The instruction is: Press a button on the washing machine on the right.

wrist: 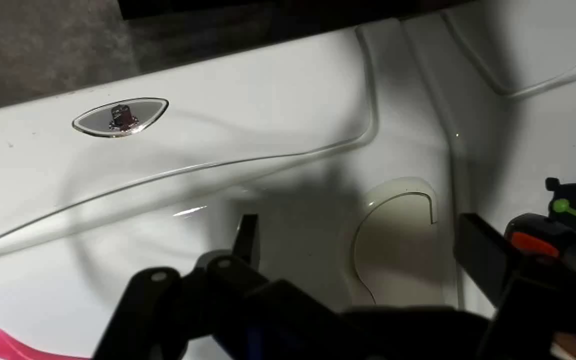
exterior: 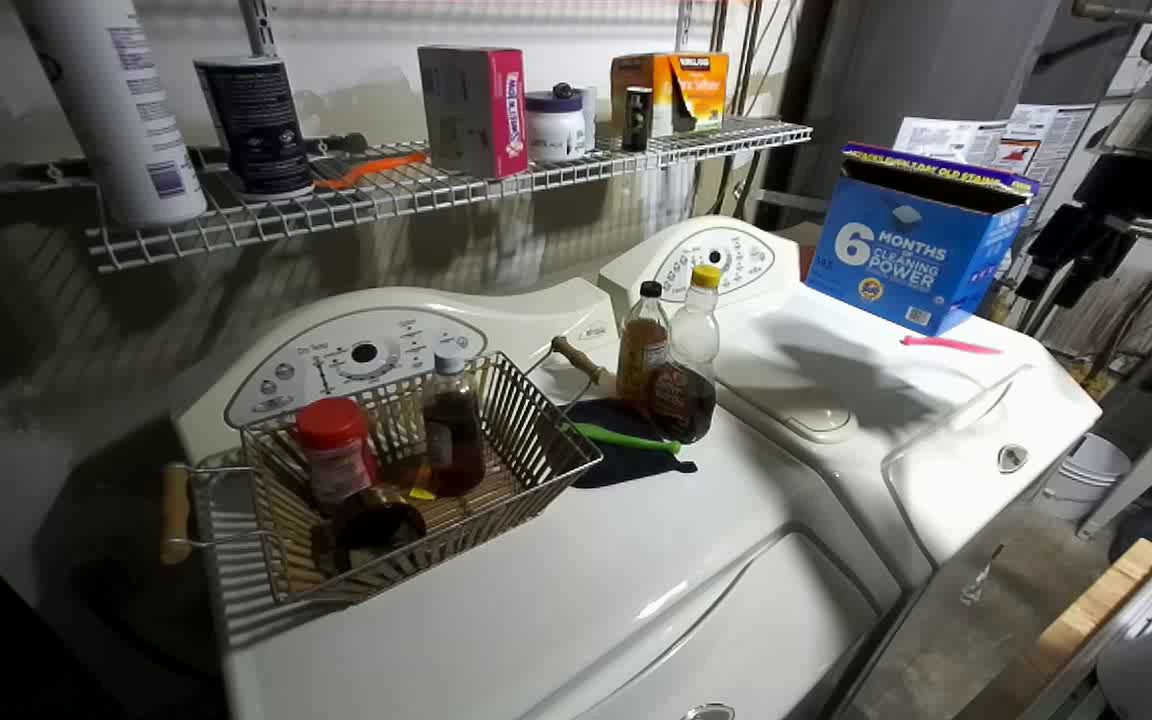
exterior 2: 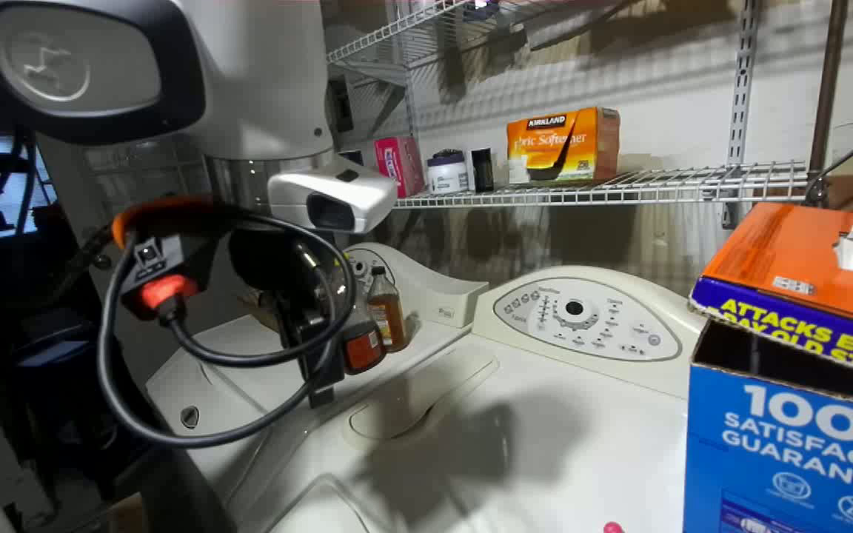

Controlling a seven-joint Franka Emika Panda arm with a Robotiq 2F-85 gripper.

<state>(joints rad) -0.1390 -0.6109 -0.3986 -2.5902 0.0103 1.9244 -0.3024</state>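
Note:
The washing machine (exterior: 806, 340) is glossy white with a rounded console; it shows in both exterior views (exterior 2: 582, 414). Its console (exterior 2: 523, 326) bears a round dial knob (exterior 2: 574, 308) with a dark centre and small buttons (exterior 2: 597, 343) around it; they show smaller in an exterior view (exterior: 715, 257). My gripper (wrist: 358, 225) is open and empty in the wrist view, above the machine's top near the dispenser lid (wrist: 398, 250). The console is out of the wrist view. In an exterior view the gripper (exterior 2: 323, 381) hangs left of the console, partly hidden by a cable loop.
A blue detergent box (exterior: 916, 250) stands on the machine's right end, with a pink tool (exterior: 951, 344) beside it. Two bottles (exterior: 693, 390) and a wire basket (exterior: 496, 500) stand on the other white machine (exterior: 586, 600). A wire shelf (exterior: 376, 195) hangs above the consoles.

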